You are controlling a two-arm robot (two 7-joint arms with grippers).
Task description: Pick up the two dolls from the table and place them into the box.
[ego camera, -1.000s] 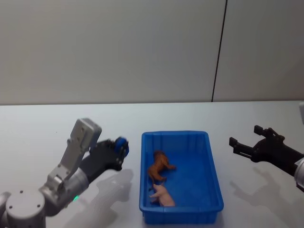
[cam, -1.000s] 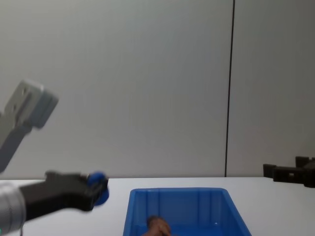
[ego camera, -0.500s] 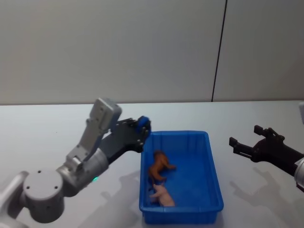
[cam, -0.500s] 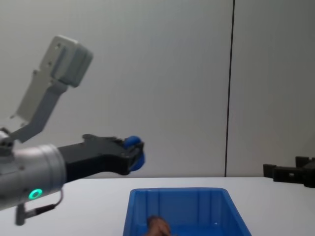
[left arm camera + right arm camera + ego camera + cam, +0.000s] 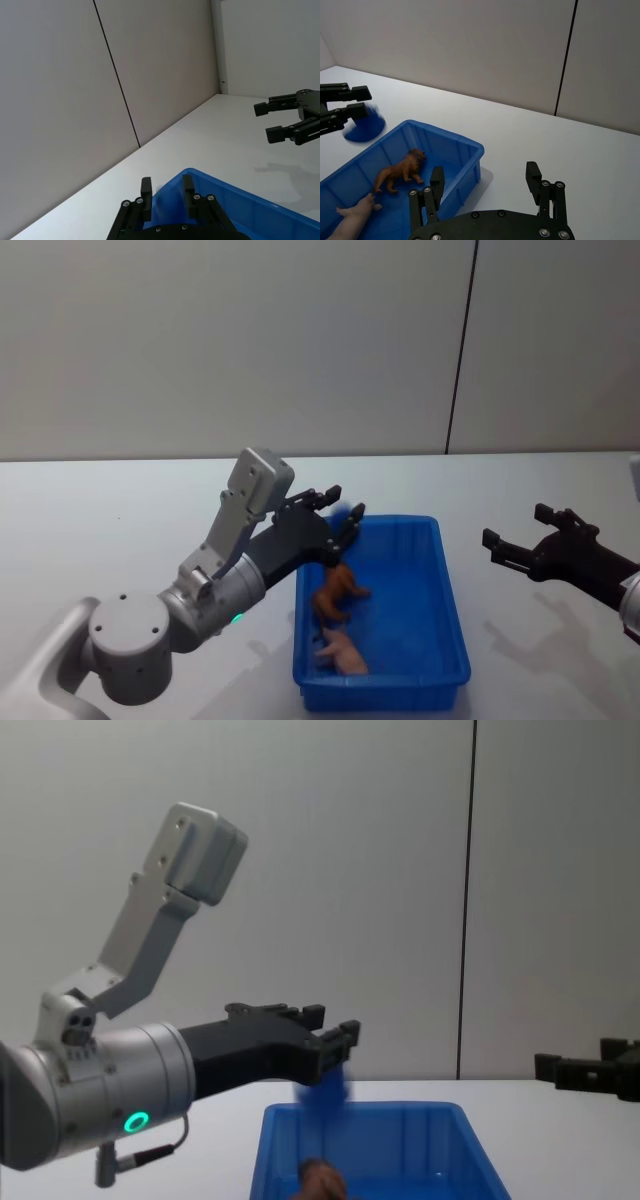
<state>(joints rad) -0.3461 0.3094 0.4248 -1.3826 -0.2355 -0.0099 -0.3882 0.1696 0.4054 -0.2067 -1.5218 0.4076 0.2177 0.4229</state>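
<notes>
1. Head view: the blue box (image 5: 440, 640) sits on the white worktop (image 5: 100, 530) in the lower centre of the frame. Both dolls lie inside it: the reddish-brown doll (image 5: 337, 590) toward the box's left wall, the pale pink doll (image 5: 340, 650) just below it, near the front left corner. The left tool (image 5: 335, 512) hangs over the box's upper left corner with its fingers spread and nothing clamped between them; a blurred blue object (image 5: 354, 512) shows right at the fingertips. The right tool (image 5: 515, 535) sits at right of frame, above the worktop and well apart from the box, fingers released.

2. Left wrist view: two black fingers (image 5: 146, 192) stand apart, with the box rim (image 5: 200, 177) just behind them. The right tool (image 5: 275, 120) shows farther off at right, spread open.

3. Right wrist view: the right tool's own fingers (image 5: 437, 182) are apart at bottom of frame. The brown doll (image 5: 400, 172) stands in the box (image 5: 465, 145); the pink doll (image 5: 352, 222) lies at lower left. The left tool (image 5: 350, 105) enters at left edge, with the blue blur (image 5: 365, 130) below it.

4. Chest view: the left tool (image 5: 335, 1030) reaches from the left to above the box (image 5: 470, 1160); the blue blur (image 5: 325, 1095) hangs beneath its fingertips. The brown doll (image 5: 322, 1180) peeks up at bottom edge. The right tool (image 5: 575, 1072) is at right edge.
</notes>
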